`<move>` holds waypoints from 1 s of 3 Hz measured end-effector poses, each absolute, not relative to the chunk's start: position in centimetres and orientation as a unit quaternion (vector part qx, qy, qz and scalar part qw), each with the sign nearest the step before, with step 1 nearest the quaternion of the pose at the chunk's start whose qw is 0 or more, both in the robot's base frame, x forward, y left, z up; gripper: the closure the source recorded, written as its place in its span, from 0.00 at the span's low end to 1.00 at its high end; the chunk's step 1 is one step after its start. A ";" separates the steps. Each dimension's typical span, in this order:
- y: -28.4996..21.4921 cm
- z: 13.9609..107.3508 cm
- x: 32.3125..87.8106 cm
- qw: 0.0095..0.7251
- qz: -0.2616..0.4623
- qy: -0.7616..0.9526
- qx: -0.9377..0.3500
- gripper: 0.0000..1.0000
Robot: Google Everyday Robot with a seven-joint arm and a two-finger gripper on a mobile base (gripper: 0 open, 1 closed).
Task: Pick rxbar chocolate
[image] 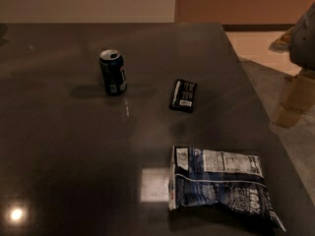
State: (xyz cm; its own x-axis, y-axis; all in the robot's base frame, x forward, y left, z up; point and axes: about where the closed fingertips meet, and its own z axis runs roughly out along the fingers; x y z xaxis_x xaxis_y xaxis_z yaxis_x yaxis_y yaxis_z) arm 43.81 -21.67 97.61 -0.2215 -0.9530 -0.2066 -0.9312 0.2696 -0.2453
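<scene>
The rxbar chocolate (183, 96) is a small flat black wrapper with white print and a small white label patch. It lies flat on the dark table (59, 146), right of centre. My gripper (297, 95) shows at the right edge of the view as a grey body with a tan lower part, partly cut off. It hangs beyond the table's right edge, well to the right of the bar and apart from it, holding nothing that I can see.
A dark blue soda can (113, 72) stands upright left of the bar. A large crinkled blue-and-white chip bag (221, 183) lies at the near right. The table's right edge runs diagonally, with light floor (261, 43) beyond.
</scene>
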 end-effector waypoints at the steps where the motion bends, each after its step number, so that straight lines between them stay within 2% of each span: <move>1: -21.6 97.7 43.8 0.160 -0.035 0.780 -0.604 0.00; 3: -18.5 96.5 47.1 0.159 -0.027 0.742 -0.651 0.00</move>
